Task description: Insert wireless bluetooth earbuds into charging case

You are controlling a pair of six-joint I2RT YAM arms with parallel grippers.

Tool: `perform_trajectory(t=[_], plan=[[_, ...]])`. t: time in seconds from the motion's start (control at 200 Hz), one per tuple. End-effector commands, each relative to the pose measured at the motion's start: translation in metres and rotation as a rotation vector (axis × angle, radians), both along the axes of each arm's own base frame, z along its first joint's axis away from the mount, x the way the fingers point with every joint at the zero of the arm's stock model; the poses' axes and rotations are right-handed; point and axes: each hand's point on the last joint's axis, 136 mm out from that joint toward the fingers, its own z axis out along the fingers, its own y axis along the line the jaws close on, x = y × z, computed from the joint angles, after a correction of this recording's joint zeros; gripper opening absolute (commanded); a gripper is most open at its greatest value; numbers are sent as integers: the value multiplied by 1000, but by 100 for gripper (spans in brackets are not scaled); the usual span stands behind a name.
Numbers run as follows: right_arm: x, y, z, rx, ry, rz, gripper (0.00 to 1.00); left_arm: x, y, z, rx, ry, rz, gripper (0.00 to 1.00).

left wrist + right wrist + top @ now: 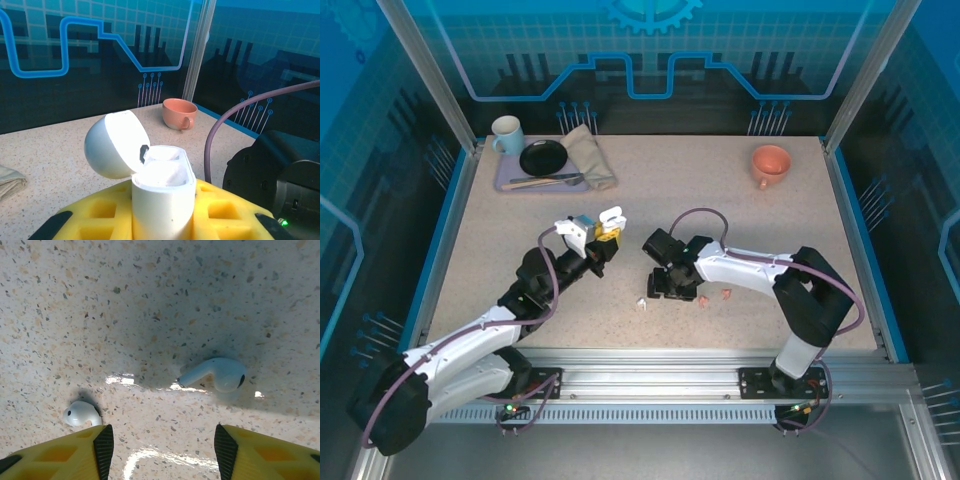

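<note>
Earbuds [220, 375] lie on table [150, 290], orange cup [771, 164] and tray [508, 173] well apart.

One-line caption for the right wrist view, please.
Right gripper open over the table, one white earbud lying ahead between its fingers, a second earbud beside one fingertip.

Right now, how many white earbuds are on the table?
2. One white earbud lies ahead of the open right gripper; the other sits beside its finger. More may be hidden.
</note>
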Motion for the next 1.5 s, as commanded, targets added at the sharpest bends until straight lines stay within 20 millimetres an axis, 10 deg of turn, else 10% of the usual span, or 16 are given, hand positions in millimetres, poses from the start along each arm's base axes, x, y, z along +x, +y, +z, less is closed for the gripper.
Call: perform_trajectory(t=[0.0, 0.815, 1.095, 1.496], plan=[[-1, 9, -7, 2, 21, 2, 59, 2, -2, 17, -10, -48, 2, 0], [44, -19, -11, -33, -2, -27, 57, 5, -4, 13, -8, -42, -2, 0], [39, -39, 16, -134, -39, -54, 61, 6, -5, 14, -18, -48, -6, 0], [36, -25, -2, -260, 8, -48, 60, 7, -5, 18, -19, -67, 0, 0]])
